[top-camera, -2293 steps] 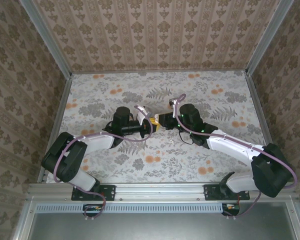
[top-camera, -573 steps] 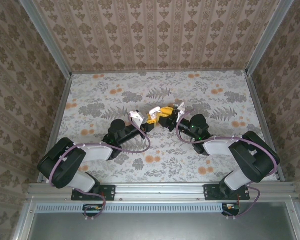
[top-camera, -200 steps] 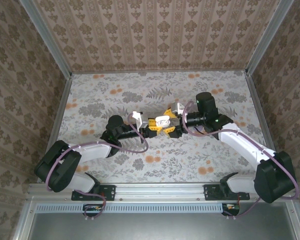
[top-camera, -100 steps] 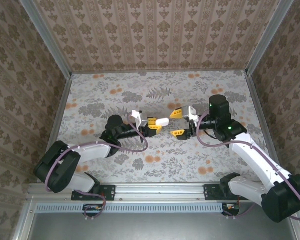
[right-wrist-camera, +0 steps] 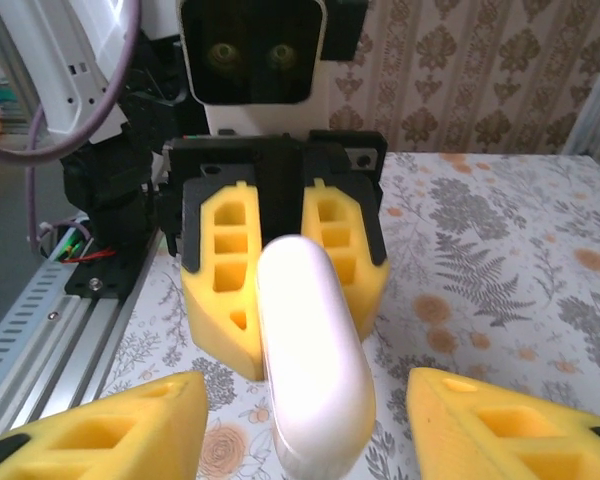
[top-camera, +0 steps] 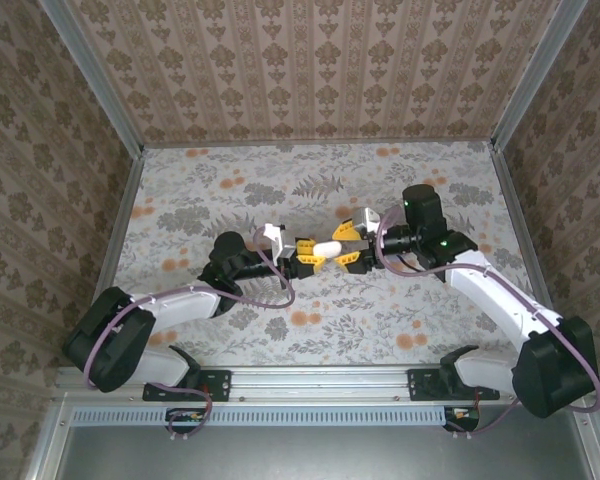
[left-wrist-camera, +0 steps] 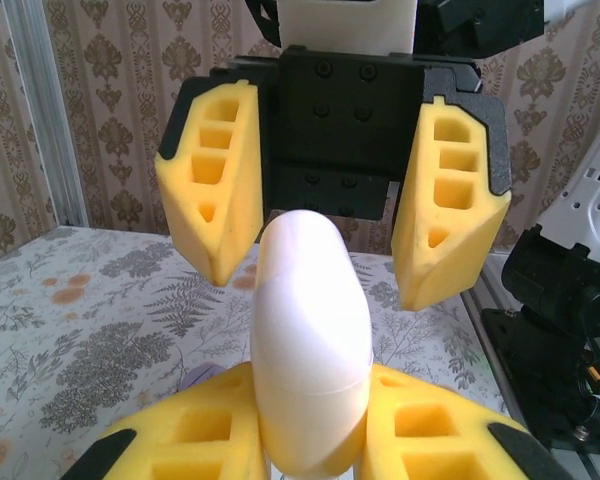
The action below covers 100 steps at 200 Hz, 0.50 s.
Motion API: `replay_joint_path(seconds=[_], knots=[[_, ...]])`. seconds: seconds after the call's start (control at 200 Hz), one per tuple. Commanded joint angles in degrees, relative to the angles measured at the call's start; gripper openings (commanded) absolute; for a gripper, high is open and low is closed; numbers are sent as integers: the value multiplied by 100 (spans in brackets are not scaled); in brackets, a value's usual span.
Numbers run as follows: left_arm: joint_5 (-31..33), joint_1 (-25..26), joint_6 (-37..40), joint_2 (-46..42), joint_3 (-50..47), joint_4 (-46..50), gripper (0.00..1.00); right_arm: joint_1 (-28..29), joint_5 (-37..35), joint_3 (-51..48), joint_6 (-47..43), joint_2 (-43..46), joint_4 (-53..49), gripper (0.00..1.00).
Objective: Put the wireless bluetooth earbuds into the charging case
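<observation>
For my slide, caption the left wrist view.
Left gripper holds the case out toward the open right gripper.

Glossy, smooth plastic charging case (left-wrist-camera: 311, 370)

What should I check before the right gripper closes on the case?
1. Left gripper shut on case: ok.
2. Right gripper open: ok.
3. Case centred between right fingers: ok.
4. Case lid open for loading: not ok, it looks shut.
5. Earbuds located: cannot tell.
</observation>
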<state>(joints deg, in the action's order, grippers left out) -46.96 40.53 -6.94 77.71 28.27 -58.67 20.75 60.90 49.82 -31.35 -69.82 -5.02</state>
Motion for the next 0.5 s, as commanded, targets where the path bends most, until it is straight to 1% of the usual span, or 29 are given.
replay_joint_path(seconds=[0.0, 0.075, 0.18, 0.24, 0.31, 0.35, 0.425, 0.495], knots=[[-112, 41, 36, -177, 28, -21, 21, 56, 463, 234, -122, -132, -15, 49], [-113, 39, 52, -202, 31, 9, 21, 85, 492, 271, -136, -214, -37, 41], [-90, 51, 57, -213, 29, 32, 21, 89, 501, 315, -203, -280, -126, 25], [-65, 51, 67, -214, 20, 48, 21, 88, 509, 352, -304, -281, -254, 20], [-12, 50, 76, -229, 12, 77, 22, 91, 486, 398, -436, -256, -424, 18], [49, 55, 85, -239, 4, 120, 26, 78, 461, 418, -501, -230, -531, 18], [209, 60, 151, -309, 3, 303, 35, 40, 428, 449, -629, -183, -770, 18], [567, 60, 282, -449, -19, 697, 45, -37, 313, 474, -732, -171, -1158, 19]])
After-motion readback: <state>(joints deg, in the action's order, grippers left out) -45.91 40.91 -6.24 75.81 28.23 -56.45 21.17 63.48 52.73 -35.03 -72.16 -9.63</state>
